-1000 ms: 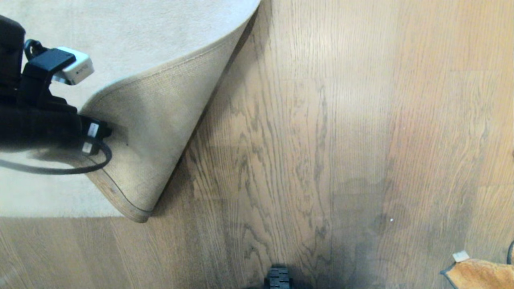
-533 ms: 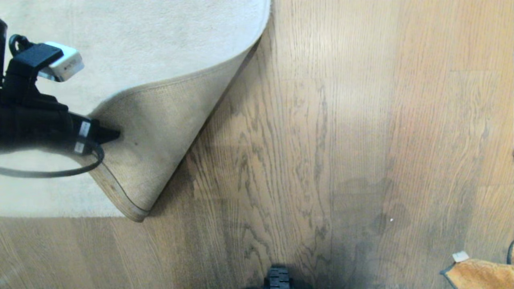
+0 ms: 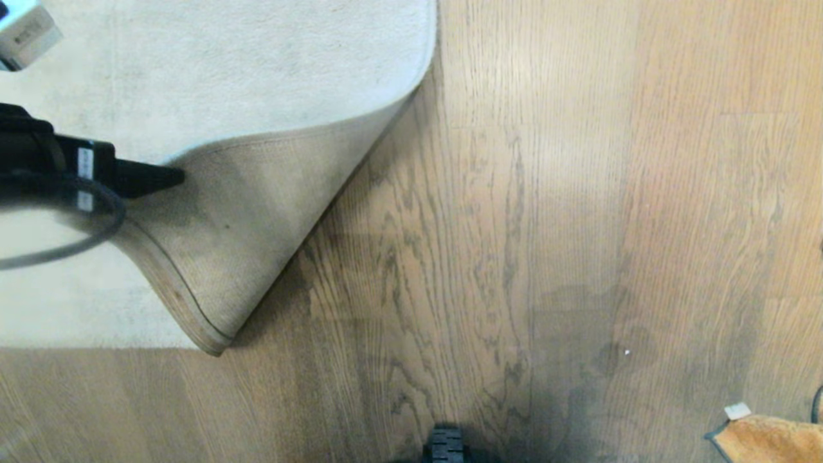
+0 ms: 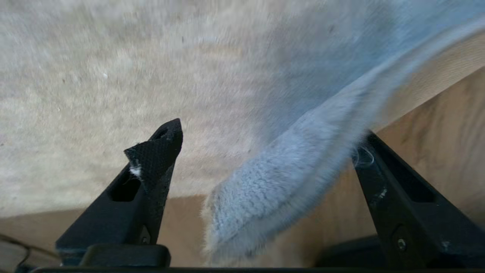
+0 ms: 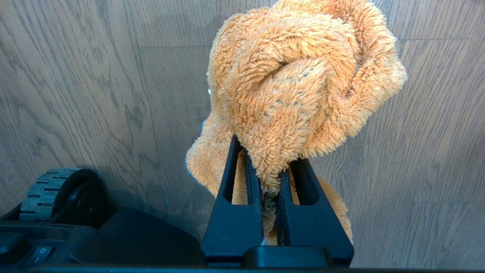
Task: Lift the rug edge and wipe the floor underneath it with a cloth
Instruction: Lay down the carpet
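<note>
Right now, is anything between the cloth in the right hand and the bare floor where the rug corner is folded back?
Nothing visible: the floor between the cloth and the rug edge shows only bare planks.

Right wrist view. Right hand (image 5: 273, 178): both black fingers (image 5: 237, 212) stand pressed nearly together, clamped on a fold of the cloth (image 5: 299, 83). Cloth is fluffy, orange, plush, bunched into a rounded wad beyond the fingertips; a lower flap hangs behind the fingers on both sides. The floor (image 5: 94, 76) behind is brown wood-look planking, dark grain, with one straight seam crossing behind the wad. At the near corner, a ribbed wheel (image 5: 49, 187) of the robot's base, beside black housing (image 5: 125, 239) carrying a rocker switch (image 5: 38, 254).
</note>
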Motion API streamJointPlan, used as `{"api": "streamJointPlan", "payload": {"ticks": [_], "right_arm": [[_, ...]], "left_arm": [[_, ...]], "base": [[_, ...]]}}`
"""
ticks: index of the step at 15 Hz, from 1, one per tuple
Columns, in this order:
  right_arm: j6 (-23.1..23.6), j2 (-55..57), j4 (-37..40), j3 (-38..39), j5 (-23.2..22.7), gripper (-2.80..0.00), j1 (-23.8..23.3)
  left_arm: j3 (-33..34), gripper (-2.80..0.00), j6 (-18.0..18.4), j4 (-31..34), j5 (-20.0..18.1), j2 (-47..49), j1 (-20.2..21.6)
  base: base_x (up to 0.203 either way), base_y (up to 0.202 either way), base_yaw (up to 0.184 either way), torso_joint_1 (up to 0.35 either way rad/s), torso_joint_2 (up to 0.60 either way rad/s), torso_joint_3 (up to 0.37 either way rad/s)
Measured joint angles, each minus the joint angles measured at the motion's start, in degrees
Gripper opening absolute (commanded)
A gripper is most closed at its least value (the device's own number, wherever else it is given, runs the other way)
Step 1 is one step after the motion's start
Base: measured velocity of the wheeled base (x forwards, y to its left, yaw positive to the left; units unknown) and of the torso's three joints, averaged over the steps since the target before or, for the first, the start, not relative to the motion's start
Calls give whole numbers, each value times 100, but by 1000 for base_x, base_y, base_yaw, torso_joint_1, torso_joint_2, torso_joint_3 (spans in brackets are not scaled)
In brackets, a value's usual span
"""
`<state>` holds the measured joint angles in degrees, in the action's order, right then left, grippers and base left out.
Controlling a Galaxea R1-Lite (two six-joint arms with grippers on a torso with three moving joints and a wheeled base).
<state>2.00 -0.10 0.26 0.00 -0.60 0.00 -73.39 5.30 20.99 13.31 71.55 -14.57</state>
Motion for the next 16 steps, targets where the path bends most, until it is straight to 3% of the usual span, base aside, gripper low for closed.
{"api": "streamJointPlan", "payload": {"ticks": [8,16], "right_arm": [[-2,0,1,0,2,-280,0],[-1,2,-1,0,0,-280,0]], "left_arm": [[-223,0,-99,2,8,-294,-262],[852,0,-369,9,49,-457,-793]], "base": [[0,0,0,0,0,0],[0,0,0,0,0,0]]}}
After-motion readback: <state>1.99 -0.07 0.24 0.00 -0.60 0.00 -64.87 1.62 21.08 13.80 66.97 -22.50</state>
